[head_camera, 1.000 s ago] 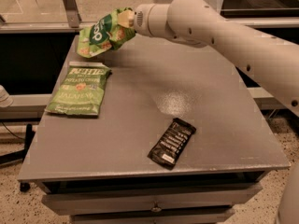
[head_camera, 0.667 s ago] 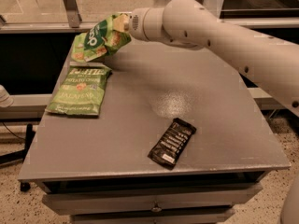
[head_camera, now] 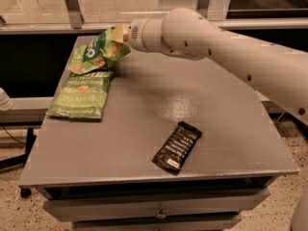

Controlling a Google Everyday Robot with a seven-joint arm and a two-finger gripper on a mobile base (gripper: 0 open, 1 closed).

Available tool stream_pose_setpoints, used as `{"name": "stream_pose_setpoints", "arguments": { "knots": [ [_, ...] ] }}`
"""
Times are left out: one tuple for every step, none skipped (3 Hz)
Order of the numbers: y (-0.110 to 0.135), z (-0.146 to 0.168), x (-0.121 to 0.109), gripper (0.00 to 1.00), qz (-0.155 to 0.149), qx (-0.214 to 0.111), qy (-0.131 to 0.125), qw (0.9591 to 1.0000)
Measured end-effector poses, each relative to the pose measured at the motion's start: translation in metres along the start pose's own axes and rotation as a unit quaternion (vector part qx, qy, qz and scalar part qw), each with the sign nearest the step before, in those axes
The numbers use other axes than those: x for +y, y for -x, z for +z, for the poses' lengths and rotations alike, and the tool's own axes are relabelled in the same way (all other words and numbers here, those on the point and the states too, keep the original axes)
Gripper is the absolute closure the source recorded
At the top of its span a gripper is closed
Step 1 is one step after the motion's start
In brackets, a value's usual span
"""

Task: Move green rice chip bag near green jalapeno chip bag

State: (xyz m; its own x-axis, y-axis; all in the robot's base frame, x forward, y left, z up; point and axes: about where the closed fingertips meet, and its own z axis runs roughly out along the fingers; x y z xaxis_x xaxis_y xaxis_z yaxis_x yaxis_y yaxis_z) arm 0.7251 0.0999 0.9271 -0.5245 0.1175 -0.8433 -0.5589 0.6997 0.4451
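The green rice chip bag (head_camera: 98, 52), bright green and puffy with a dark circle logo, hangs tilted at the table's far left. Its lower edge overlaps the top of the green jalapeno chip bag (head_camera: 81, 94), which lies flat along the left edge. My gripper (head_camera: 121, 34) is at the rice chip bag's upper right corner and is opening. The arm reaches in from the right and the rice chip bag hides most of the fingers.
A black snack bar wrapper (head_camera: 177, 147) lies near the front middle of the grey table (head_camera: 216, 129). A glass wall with metal posts stands behind the table. Drawers show under the table's front edge.
My gripper has moved left and down with the rice chip bag. The bag now reaches the top of the jalapeno bag.
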Motion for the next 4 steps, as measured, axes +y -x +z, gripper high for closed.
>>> {"name": "stream_pose_setpoints", "arguments": {
  "knots": [
    [-0.01,0.002,-0.004,0.15,0.006,0.002,-0.001,1.0],
    [-0.02,-0.001,-0.012,0.0,0.008,0.005,-0.004,0.9999],
    [-0.028,-0.014,-0.027,0.0,-0.006,0.013,-0.001,0.9999],
    [-0.031,-0.04,-0.052,0.0,-0.047,0.021,0.005,0.9987]
  ]
}}
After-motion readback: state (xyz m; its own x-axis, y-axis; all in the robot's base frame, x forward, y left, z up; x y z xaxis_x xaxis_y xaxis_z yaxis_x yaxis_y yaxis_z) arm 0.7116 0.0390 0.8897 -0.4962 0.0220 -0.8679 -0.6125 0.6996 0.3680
